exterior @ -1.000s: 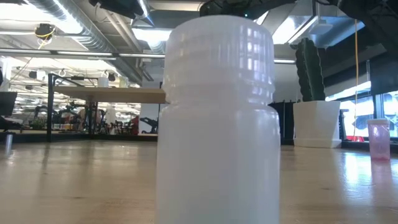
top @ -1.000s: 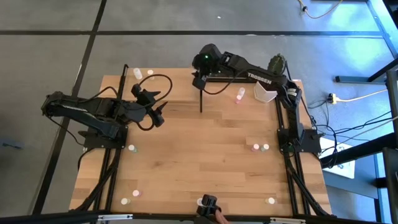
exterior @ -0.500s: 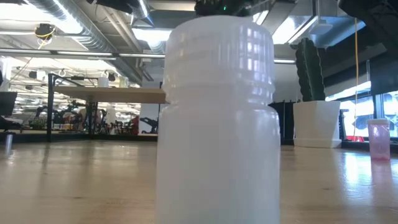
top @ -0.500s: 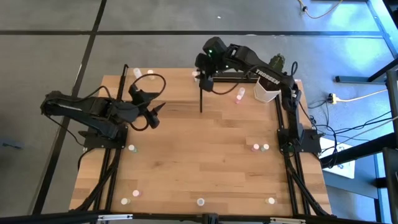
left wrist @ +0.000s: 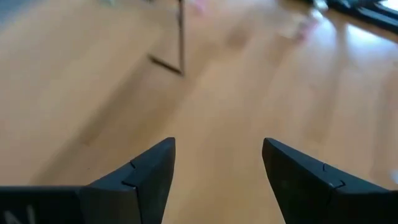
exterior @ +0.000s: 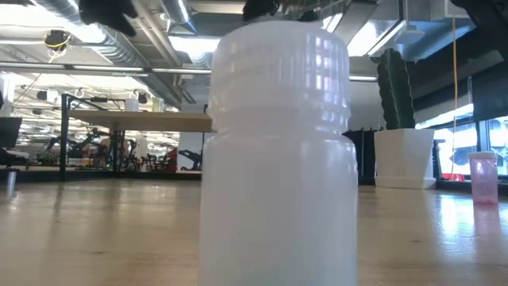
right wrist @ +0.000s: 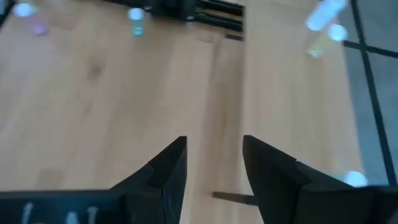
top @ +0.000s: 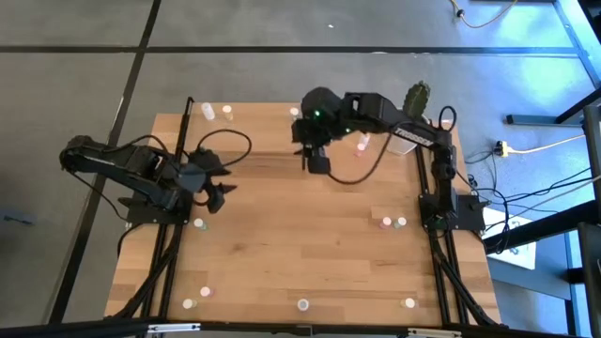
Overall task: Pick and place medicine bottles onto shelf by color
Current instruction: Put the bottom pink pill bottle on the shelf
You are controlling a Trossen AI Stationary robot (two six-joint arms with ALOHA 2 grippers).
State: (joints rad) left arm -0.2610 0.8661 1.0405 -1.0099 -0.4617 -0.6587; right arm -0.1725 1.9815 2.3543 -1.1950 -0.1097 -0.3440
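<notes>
From overhead I am seeing both arms over the table (top: 310, 253). The left gripper (top: 218, 188) is hanging near the left edge, and its wrist camera is showing its fingers (left wrist: 146, 174) standing apart with bare wood between them. The right gripper (top: 317, 161) is sitting near the far edge beside a thin black shelf post (top: 303, 150); its wrist camera is showing its fingers (right wrist: 171, 168) apart too, holding nothing.

The low camera is giving me almost nothing but one white bottle (exterior: 276, 151) filling the picture, with a pink bottle (exterior: 482, 178) and the cactus pot (exterior: 405, 157) off to the side. The overhead is showing the scattered bottles: a pair (top: 392, 222) near the right edge, several (top: 303, 304) along the near edge, and others (top: 208, 111) at the far left corner. The table's middle is lying open.
</notes>
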